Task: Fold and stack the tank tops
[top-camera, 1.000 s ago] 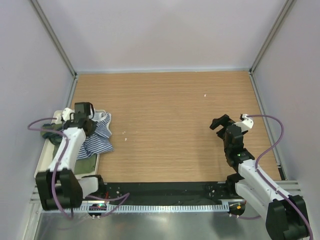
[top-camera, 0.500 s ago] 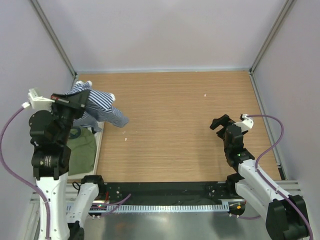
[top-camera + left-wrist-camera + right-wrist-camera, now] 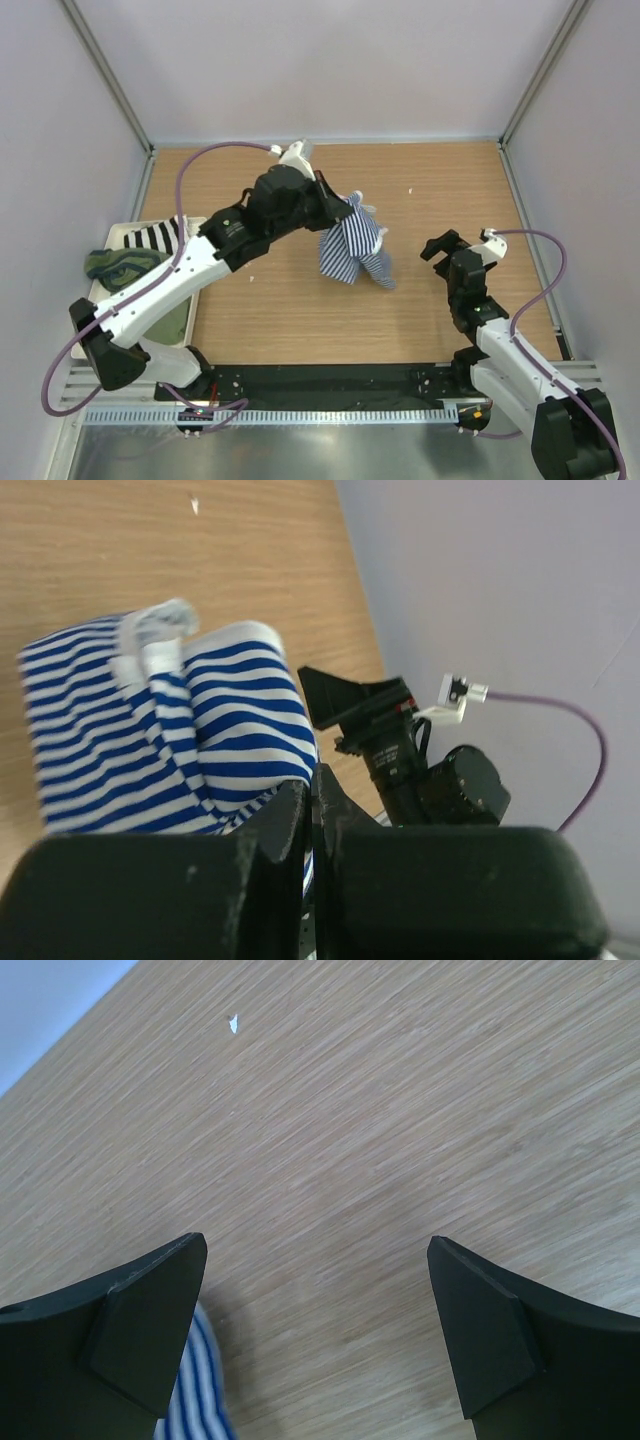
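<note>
Striped tank top (image 3: 355, 245): soft cloth with thin navy-and-white stripes and white trim, bunched into hanging folds. It hangs from the left gripper above the middle of the tabletop, a little toward the right edge. Whether its lower tip touches the wood I cannot tell.
Striped top, wrist view: the folds (image 3: 150, 740) spread out from the fingers, with a rolled white hem at the top.
Left gripper (image 3: 340, 212): black jaws pressed together (image 3: 312, 790), pinching a fold of the striped tank top. The white arm reaches diagonally from the near-left corner.
Green tank top (image 3: 122, 264): dull olive cloth, crumpled in a heap in the tray at the left edge.
Tray (image 3: 118, 230): white, shallow and rectangular, lying along the left edge of the tabletop.
Broad-striped cloth (image 3: 155, 235): wide black-and-white bands, at the far end of the tray just beside the green heap.
Right gripper (image 3: 442, 246): jaws spread wide (image 3: 315, 1248), holding nothing, over the tabletop near the right edge. A strip of the striped cloth shows by one finger.
Tabletop (image 3: 300, 320): flat, light wood grain, with a small white speck (image 3: 232, 1024) toward the far edge.
</note>
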Controlling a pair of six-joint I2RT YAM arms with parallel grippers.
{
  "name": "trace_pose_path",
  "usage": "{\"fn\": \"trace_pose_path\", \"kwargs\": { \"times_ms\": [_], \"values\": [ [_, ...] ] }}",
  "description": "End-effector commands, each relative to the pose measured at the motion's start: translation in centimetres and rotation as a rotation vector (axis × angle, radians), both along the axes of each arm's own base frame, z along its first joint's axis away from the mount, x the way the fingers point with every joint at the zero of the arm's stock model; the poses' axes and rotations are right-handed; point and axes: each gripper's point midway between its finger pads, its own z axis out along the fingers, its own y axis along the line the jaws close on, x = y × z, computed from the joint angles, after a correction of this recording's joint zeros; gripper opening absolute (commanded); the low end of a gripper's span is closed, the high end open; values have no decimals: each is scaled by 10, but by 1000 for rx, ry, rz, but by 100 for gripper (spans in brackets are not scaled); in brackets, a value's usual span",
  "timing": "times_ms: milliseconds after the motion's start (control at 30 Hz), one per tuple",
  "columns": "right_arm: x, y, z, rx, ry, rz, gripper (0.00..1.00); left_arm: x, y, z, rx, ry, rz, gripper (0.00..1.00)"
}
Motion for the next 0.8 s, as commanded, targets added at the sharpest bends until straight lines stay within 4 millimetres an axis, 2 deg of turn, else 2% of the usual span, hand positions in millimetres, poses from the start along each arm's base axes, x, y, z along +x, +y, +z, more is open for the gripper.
{"fn": "trace_pose_path", "kwargs": {
  "times_ms": [0,33,67,133,167,233,267,300,333,367,467,600,633,667,733,767],
  "values": [
    [5,-5,21,-3,-65,-33,98,-2,10,59,-60,-167,37,1],
    [5,-5,22,-2,-67,-32,98,0,15,57,-54,-171,62,2],
    [5,-5,21,-2,-66,-32,98,9,28,41,-10,-173,141,3],
    [5,-4,21,-1,-67,-25,98,13,50,31,11,-184,226,13],
    [6,-3,22,-1,-66,-22,98,17,59,5,57,-162,258,17],
    [6,2,21,-8,-65,18,98,30,85,-18,120,-147,355,37],
    [7,6,23,-10,-74,40,98,30,95,-46,179,-102,382,49],
    [7,15,23,-4,-79,97,95,37,110,-60,213,-74,435,97],
    [9,21,27,-2,-101,130,93,39,118,-76,240,-34,458,100],
    [9,26,26,-13,-104,171,88,37,128,-105,303,39,472,100],
    [10,50,30,6,-123,305,80,39,140,-143,375,125,429,100],
    [12,79,30,46,-111,443,73,37,144,-170,458,138,390,100],
    [11,89,25,57,-92,492,73,38,145,-175,483,133,379,100],
    [12,97,29,58,-91,525,72,38,148,-182,501,140,386,100],
    [9,111,20,34,-37,571,72,41,154,-194,515,163,391,100],
    [16,117,28,35,-17,588,72,41,149,-202,492,165,360,100]
  ]
}}
